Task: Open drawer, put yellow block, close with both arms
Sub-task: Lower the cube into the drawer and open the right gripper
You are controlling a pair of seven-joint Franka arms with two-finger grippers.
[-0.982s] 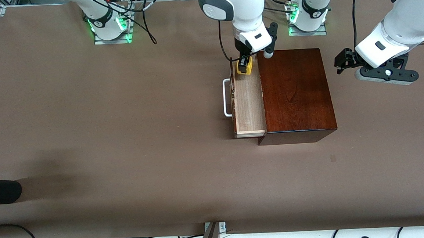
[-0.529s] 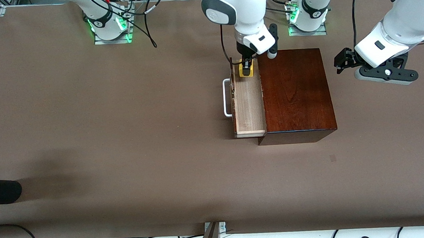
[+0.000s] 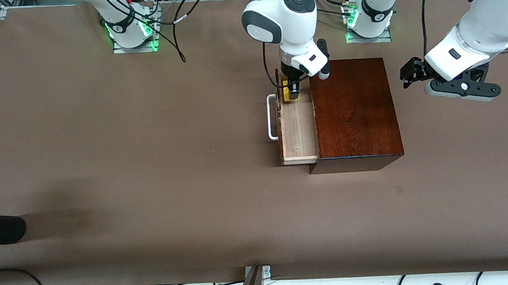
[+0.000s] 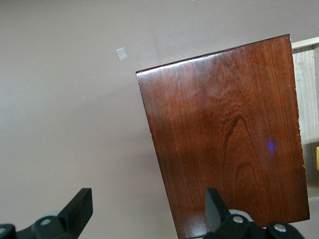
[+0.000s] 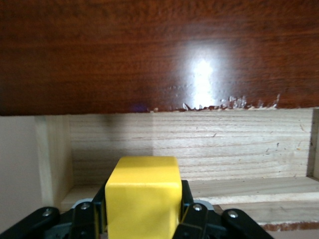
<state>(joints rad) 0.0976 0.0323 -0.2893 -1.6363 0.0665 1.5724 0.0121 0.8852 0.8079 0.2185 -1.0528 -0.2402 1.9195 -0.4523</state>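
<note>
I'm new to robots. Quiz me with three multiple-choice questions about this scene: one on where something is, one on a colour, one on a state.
1. Where is the block?
A. on top of the box
B. held over the open drawer
C. on the table

2. What colour is the drawer's handle?
A. white
B. black
C. yellow

3. How is the left gripper?
A. shut on the block
B. gripping the handle
C. open, holding nothing

Answers:
1 B: the right gripper clamps the block above the drawer's pale wood floor.
2 A: the bar on the drawer's front is white.
3 C: its fingers stand wide apart, beside the box.
</note>
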